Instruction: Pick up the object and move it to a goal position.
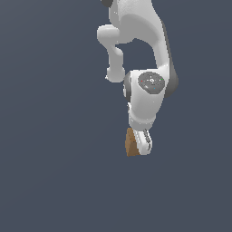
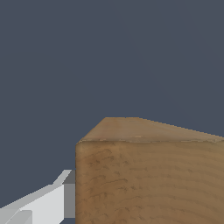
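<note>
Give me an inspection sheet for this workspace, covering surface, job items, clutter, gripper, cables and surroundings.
Surface: plain dark grey-blue field, no edge or texture seen.
Job's things: wooden block between the gripper's fingers, wood grain visible in the wrist view.
Clutter: nothing seen.
Gripper: gripper pointing down, one finger against the block's side, shut on it.
Cables: nothing seen.
Surroundings: only the white arm; no goal marker seen.

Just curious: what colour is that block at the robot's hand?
Orange-brown, with a wood-grain pattern. The block shows best in the wrist view.
</note>
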Motion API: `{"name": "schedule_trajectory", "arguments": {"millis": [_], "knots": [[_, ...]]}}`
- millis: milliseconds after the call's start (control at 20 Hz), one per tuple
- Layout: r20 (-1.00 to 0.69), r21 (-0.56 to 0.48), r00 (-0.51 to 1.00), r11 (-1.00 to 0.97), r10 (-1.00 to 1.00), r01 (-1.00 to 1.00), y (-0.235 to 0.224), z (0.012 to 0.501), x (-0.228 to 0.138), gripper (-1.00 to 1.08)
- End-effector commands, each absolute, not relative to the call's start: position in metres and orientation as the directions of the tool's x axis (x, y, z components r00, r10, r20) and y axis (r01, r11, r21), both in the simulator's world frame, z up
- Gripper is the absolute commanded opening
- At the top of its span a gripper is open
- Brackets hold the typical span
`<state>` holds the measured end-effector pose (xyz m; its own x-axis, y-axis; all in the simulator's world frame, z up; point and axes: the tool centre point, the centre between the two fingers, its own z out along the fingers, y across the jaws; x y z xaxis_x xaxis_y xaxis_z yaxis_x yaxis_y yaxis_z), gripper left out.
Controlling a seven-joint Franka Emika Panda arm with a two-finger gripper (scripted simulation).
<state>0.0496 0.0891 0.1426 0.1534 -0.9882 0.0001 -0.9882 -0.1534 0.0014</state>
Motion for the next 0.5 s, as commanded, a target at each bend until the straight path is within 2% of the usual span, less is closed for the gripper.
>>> {"name": "schedule_trajectory", "arguments": {"millis": [0,450], "knots": [[0.0,0.001,0.153,-0.153,-0.988,-0.988,0.09,0.145,0.049,-1.0],[0.0,0.001,0.153,-0.153,-0.988,-0.988,0.098,0.178,0.035,-1.0]]}}
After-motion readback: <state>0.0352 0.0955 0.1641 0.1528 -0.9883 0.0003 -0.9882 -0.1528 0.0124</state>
